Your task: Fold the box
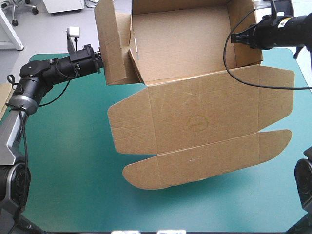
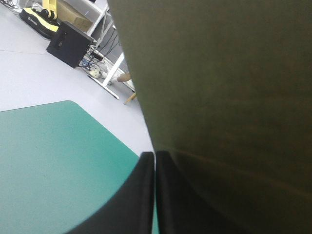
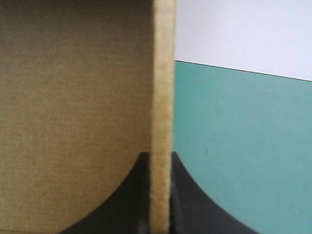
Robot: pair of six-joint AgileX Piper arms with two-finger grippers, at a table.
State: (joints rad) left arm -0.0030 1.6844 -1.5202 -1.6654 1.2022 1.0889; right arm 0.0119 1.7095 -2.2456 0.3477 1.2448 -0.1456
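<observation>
Teal-green table cover (image 1: 68, 170) fills most of the high view, and the brown cut-board box (image 1: 195, 117) lies across its middle and upper part. Its lid panel and rounded tuck flap lie flat toward the lower centre. The tray end rises at the upper centre of the frame, with side walls up and the base tipped toward the camera.

The left black fin-fingered gripper (image 1: 101, 62) reaches in from the upper left and is shut and pressed against the outside of the left side wall. In its wrist view the fingers (image 2: 146, 195) are pressed nearly together with the board beyond them and to their right. The right black fin-fingered gripper (image 1: 235, 38) comes in from the upper right and is clamped on the right wall. Its wrist view shows the pale cut edge of the board nipped between the two fingers (image 3: 185, 195).

The likeliest trouble is on the left, where that wall leans outward rather than standing square. It looks free to swing wider or spring back, and an inner flap beside it appears untucked. The right grip sits near the board's edge, so an uneven pull could slip a wall free. It could also kink the board off its crease, or drag the flat lid across the cover.
</observation>
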